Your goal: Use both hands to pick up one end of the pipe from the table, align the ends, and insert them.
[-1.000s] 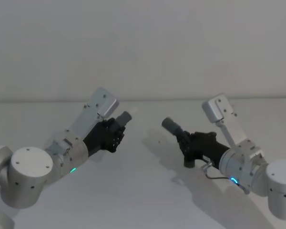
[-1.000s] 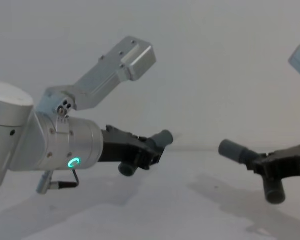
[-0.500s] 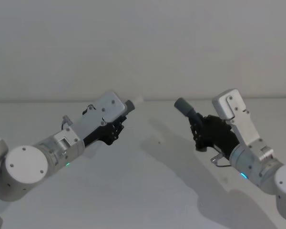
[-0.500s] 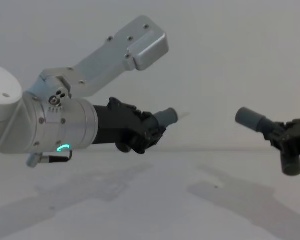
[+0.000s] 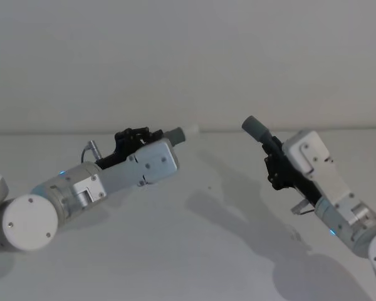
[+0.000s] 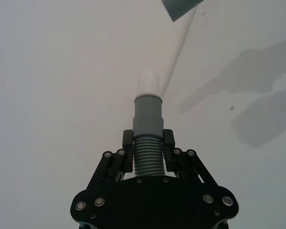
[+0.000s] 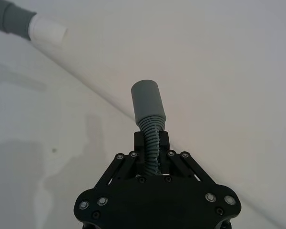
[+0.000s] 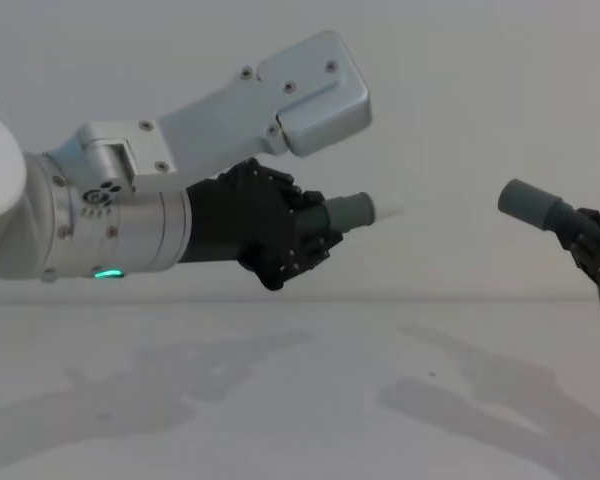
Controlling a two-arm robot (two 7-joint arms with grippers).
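Observation:
Both grippers hold pipe pieces in the air above the white table. My left gripper is shut on a ribbed grey pipe piece whose narrow end carries a pale whitish tip pointing right. My right gripper is shut on the other ribbed pipe piece, its wider grey collar pointing up and left. The two ends face each other across a gap. The whitish tip lies well off the collar's axis.
A plain pale wall rises behind the table's far edge. The arms' shadows fall on the bare tabletop below the grippers. Nothing else stands on the surface.
Both arms have risen and reached farther from me, rolling their wrists. The left pipe end now lies nearly level, pointing right; the collar sits higher. The gap between the ends has widened.

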